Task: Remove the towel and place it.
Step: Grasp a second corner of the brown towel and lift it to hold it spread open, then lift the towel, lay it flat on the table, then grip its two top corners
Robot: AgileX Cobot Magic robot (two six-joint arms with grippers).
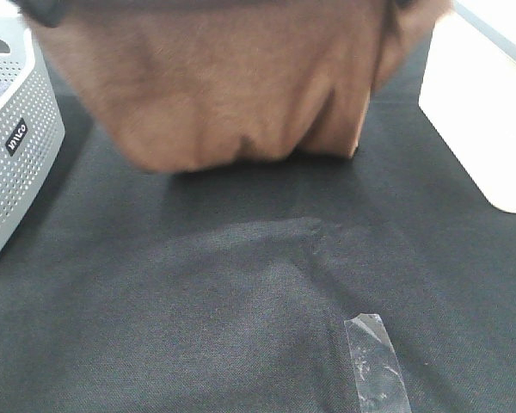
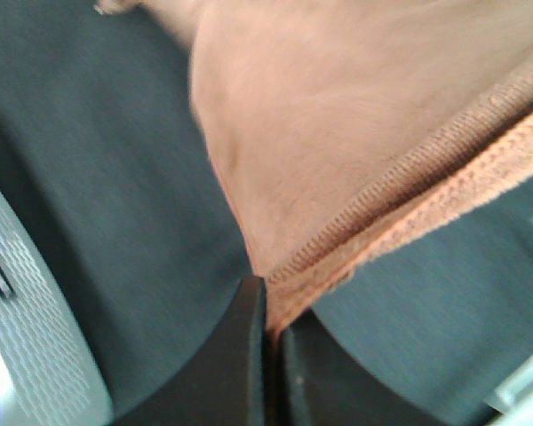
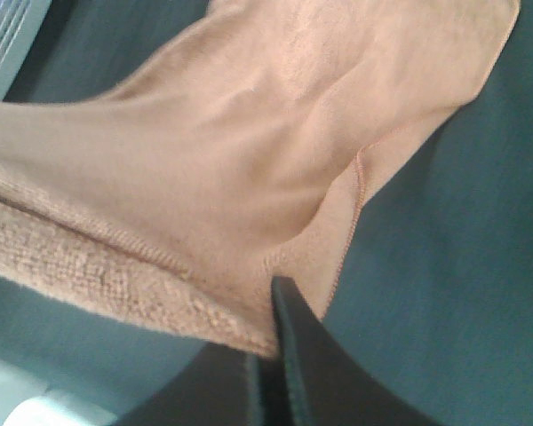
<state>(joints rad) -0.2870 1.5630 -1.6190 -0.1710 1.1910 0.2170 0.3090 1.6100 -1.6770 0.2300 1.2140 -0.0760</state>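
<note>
The reddish-brown towel (image 1: 241, 82) hangs in the air across the top of the exterior high view, its lower edge sagging just above the black table covering (image 1: 241, 301). My left gripper (image 2: 271, 306) is shut on the towel's stitched hem (image 2: 409, 191). My right gripper (image 3: 271, 342) is shut on another edge of the towel (image 3: 249, 160). In the exterior high view, the left gripper shows only as a dark shape (image 1: 43, 10) at the towel's top left corner. The white tag is not in view.
A perforated grey basket (image 1: 17, 138) stands at the left edge of the table; it also shows in the left wrist view (image 2: 27, 328). A white box (image 1: 486, 103) stands at the right. A strip of clear tape (image 1: 374, 361) lies on the cloth near the front.
</note>
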